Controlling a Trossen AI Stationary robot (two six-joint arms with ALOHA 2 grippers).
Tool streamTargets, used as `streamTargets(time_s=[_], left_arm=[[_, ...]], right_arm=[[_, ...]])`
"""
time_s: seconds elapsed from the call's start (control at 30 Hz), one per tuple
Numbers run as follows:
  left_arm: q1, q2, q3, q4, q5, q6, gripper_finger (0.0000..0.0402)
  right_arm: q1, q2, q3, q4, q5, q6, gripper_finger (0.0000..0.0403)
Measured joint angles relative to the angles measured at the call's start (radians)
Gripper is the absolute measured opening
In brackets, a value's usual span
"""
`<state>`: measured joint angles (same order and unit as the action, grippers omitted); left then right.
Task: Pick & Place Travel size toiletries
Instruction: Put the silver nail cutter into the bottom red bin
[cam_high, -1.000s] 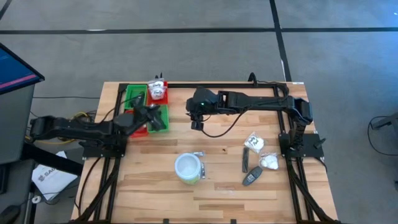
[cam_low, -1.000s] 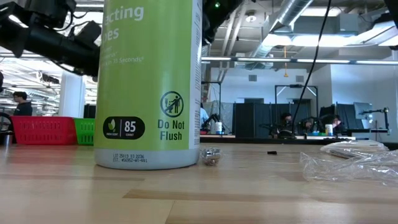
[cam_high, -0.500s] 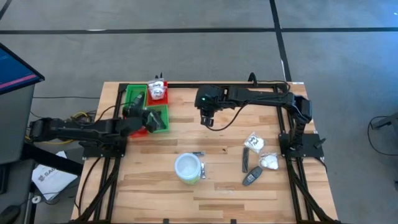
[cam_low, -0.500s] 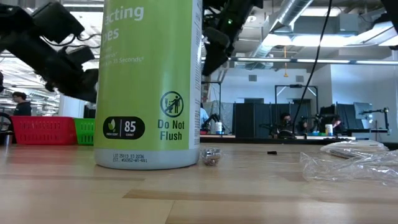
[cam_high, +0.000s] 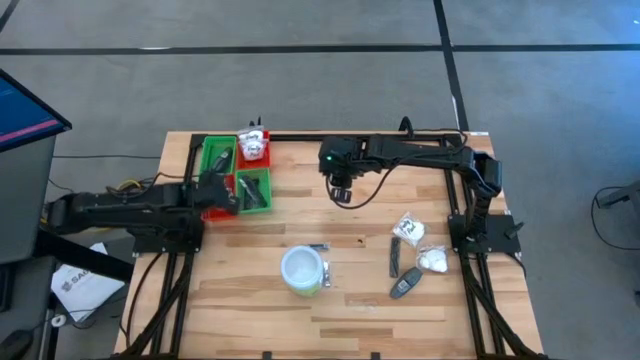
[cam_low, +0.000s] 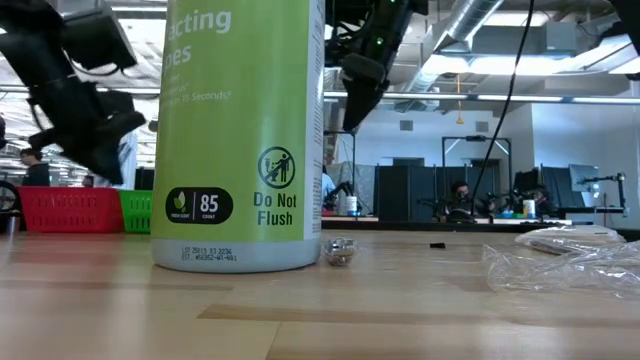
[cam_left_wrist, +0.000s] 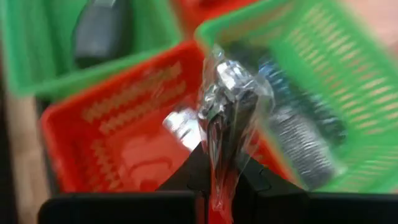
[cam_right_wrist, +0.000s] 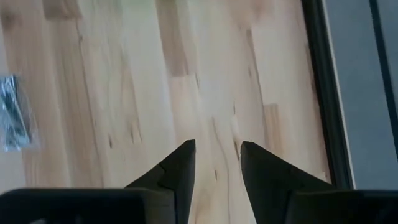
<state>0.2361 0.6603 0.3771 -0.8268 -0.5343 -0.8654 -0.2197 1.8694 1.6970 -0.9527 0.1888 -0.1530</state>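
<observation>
While left tool (cam_left_wrist: 214, 186) stays clamped on a clear sachet (cam_left_wrist: 231, 106) over the red/green tray (cam_high: 215, 155), a snag could drop it outside; right tool (cam_right_wrist: 216, 165) hangs apart, empty, above desk (cam_high: 350, 300).

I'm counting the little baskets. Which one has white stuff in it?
The red basket at the tray's far corner holds the white lumpy packets. The green ones beside and below it hold only dark items.

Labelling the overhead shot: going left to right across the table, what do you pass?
Left gripper → tray → tub → right gripper → clear packet → white packet
</observation>
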Motion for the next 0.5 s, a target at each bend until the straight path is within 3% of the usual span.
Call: streamTargets(time_s=[0.23,0.5], left_arm=[[0.077,0.073,0.001,-0.006,0.055,-0.009,0.0021],[0.08,0.152,0.001,-0.002,0.063,-0.005,0.0042]], right_arm=[[-0.013,0.0,0.0,-0.063,0.0,0.013,0.012],[-0.017,0.0,0.0,-0.064,-0.001,0.012,0.012]])
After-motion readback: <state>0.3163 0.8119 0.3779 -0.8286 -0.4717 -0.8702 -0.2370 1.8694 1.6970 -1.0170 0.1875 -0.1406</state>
